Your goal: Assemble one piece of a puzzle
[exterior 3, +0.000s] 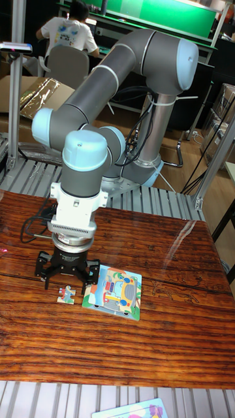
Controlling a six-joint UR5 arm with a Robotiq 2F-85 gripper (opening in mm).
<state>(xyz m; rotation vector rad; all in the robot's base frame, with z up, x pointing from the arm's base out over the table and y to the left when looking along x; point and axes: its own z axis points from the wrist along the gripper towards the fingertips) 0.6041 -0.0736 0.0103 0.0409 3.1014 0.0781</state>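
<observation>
A small loose puzzle piece [66,296] lies flat on the wooden table [170,261], just left of the colourful puzzle board [116,292] with a cartoon car picture. My gripper [67,279] hangs directly above the loose piece, its black fingers [46,269] spread wide to either side. The fingers look open and nothing is held between them. The piece sits a short gap away from the board's left edge.
A second printed puzzle sheet [134,410] pokes in at the bottom edge on the metal surface. A black cable [31,228] loops in the air left of the wrist. A person [65,29] sits at a desk far behind.
</observation>
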